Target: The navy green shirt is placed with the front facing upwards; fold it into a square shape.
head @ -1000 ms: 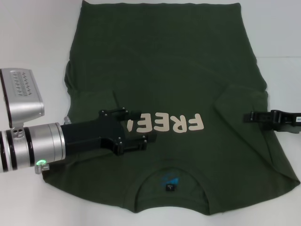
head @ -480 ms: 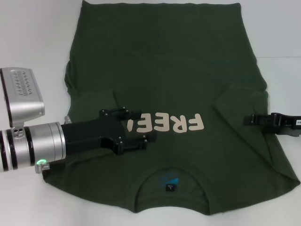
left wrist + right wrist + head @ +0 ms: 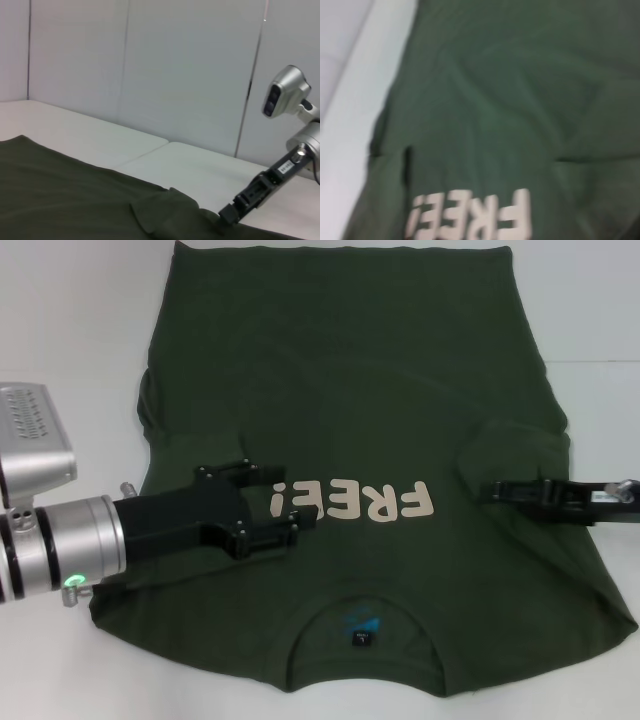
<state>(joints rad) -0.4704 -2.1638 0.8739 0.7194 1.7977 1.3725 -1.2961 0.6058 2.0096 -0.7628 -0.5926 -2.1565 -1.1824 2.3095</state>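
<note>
The navy green shirt [image 3: 340, 380] lies flat on the white table [image 3: 60, 320], front up, with its collar [image 3: 362, 625] toward me and its hem at the far side. Cream "FREE!" lettering [image 3: 355, 502] crosses the chest. My left gripper [image 3: 290, 502] hovers open over the left chest, beside the "!" of the lettering, holding nothing. My right gripper [image 3: 500, 490] reaches in from the right, over the folded-in right sleeve [image 3: 510, 445]. In the left wrist view the right gripper [image 3: 227, 215] meets the cloth at that sleeve fold [image 3: 165, 210]. The right wrist view shows the shirt [image 3: 510, 100] and lettering [image 3: 470, 215].
Bare white table surrounds the shirt on the left [image 3: 60, 320] and right [image 3: 600, 410]. Grey wall panels [image 3: 150, 75] stand behind the table. The right arm's silver wrist housing [image 3: 308, 147] rises above the table's far side.
My left gripper has drawn back to the left, uncovering the "!" of the lettering. My right gripper has pushed further in over the shirt toward the centre.
</note>
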